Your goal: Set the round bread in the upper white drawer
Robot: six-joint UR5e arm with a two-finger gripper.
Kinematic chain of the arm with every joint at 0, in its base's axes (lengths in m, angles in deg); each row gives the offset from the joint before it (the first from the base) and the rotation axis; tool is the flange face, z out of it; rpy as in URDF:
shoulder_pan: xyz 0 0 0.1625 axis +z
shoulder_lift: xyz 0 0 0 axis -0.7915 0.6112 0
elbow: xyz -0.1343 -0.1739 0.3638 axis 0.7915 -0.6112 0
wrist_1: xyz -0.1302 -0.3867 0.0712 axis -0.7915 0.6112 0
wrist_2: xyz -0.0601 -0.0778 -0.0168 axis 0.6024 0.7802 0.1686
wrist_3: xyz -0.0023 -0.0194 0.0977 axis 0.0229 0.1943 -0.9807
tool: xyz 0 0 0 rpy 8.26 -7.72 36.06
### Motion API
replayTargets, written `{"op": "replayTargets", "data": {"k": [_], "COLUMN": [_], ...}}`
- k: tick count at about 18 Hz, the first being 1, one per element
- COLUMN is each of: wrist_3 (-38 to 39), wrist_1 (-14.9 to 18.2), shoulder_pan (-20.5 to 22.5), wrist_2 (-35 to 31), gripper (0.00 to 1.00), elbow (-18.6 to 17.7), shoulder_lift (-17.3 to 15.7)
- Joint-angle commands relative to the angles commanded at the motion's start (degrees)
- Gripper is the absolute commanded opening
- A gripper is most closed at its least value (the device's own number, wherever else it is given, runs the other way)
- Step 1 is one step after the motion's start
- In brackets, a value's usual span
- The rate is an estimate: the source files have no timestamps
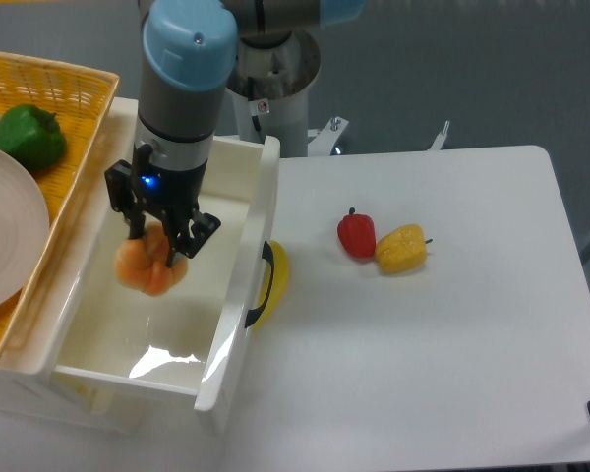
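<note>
White tabletop (452,324) carries the glossy white plastic drawer (238,295), above whose interior the black two-finger gripper (157,246) clamps a lumpy orange-brown round bread (146,269), no writing legible.

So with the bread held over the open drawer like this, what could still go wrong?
The gripper holds the round bread above the upper white drawer, toward its left wall beside the yellow basket. Released from here, the bread might roll or bounce on the glossy floor. Lowering further off-centre could brush the gripper against that left wall. The bread's lumpy surface may also let it slip early.
</note>
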Motion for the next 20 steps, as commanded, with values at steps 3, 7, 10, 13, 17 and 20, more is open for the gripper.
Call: {"op": "replayTargets", "data": {"k": [3,7,10,13,17,20], "wrist_3": [0.53,1.06,1.50,1.41,0.71,-3.40], "wrist_1": [0.17,0.18,0.09,0.00,-0.26,-0.18], "shoulder_pan": [0.17,0.53,1.93,4.82,10.71,14.83], "wrist_2": [0.17,0.00,-0.09,-0.18,-6.67,-8.17], "gripper": [1.00,1.00,1.00,1.00,1.00,1.00], "elbow": [-0.09,-0.09,-0.09,0.00,0.26,0.62], "shoulder_lift": [-0.09,-0.35,-0.88,-1.32,-2.20,-2.28]}}
